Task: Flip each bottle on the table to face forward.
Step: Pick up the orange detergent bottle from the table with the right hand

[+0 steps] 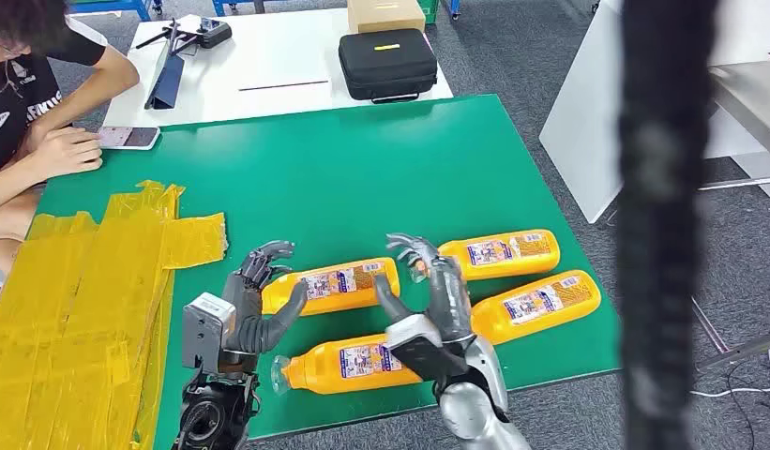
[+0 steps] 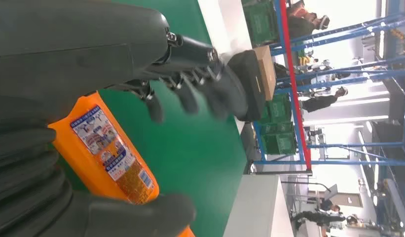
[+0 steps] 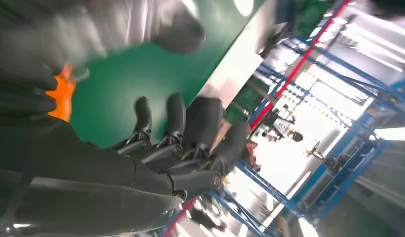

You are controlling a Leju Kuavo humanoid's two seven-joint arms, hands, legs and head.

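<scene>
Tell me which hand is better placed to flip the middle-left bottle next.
Probably the left hand: its open fingers and thumb already hover well above that bottle's near end, while the right hand hovers open between bottles, gripping nothing.

The orange bottles [image 1: 347,286] carry blue-and-white printed labels [image 2: 102,142], their text too small to read.

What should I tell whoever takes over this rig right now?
Left hand: open, fingers spread well above the cap end of the upper-left bottle, not gripping.
Right hand: open, raised above the bottles, holding nothing.
All four bottles lie flat on the green table: front bottle, two on the right.
Labels all face up; whether any flip is left, I cannot tell.
</scene>
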